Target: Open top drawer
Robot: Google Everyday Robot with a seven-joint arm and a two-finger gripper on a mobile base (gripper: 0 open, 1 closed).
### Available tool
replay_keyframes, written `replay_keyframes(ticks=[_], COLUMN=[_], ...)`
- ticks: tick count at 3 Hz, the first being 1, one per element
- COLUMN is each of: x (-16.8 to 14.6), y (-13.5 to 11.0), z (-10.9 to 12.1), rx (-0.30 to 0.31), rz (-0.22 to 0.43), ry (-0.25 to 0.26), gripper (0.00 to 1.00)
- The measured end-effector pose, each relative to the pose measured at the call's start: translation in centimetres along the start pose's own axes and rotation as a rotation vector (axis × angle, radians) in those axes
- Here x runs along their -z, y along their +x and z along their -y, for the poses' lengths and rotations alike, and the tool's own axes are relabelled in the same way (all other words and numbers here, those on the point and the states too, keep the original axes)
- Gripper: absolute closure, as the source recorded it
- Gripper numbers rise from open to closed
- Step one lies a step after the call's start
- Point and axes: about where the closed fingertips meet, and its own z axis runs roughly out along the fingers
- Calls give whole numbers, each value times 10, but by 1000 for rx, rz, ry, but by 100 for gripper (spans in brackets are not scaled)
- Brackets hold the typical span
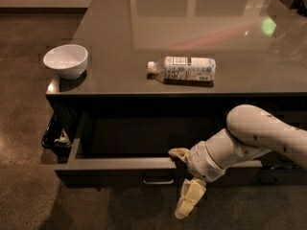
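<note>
The top drawer (115, 164) is standing pulled well out from under the front edge of the desk (240, 51), showing a plain, dark inside. Its small loop handle (158, 180) is sitting at the middle of the flat front, just left of the gripper (176, 184).

The gripper is hanging at the drawer's front, right of the handle. Its fingers are spread wide apart and are not clamping anything. The upper one (176, 153) is resting at the top rim of the drawer front, and the lower one (190, 199) is pointing down towards the floor (29, 128) in front of the drawer. The pale, rounded arm (261, 131) is reaching in from the right edge of the view, crossing in front of the drawer's right part.

On the desk a white bowl (65, 60) is standing upright near the front left corner. A clear plastic bottle (184, 68) is lying on its side near the middle, its white cap pointing left. Its label is carrying dark print on white, but the writing is not readable and no brand can be made out. A green light spot (268, 26) is glinting on the glossy top at the far right.
</note>
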Motion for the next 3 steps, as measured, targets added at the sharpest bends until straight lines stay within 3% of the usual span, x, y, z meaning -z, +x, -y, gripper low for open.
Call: replay_keyframes(ticks=[1,2,3], x=[1,9,14], y=[0,-3,-5], z=[-30,-98,-134], rx=[-52,-170,-231], rz=[15,48,66], ry=[-10,-20,-17], gripper=[0,0,0])
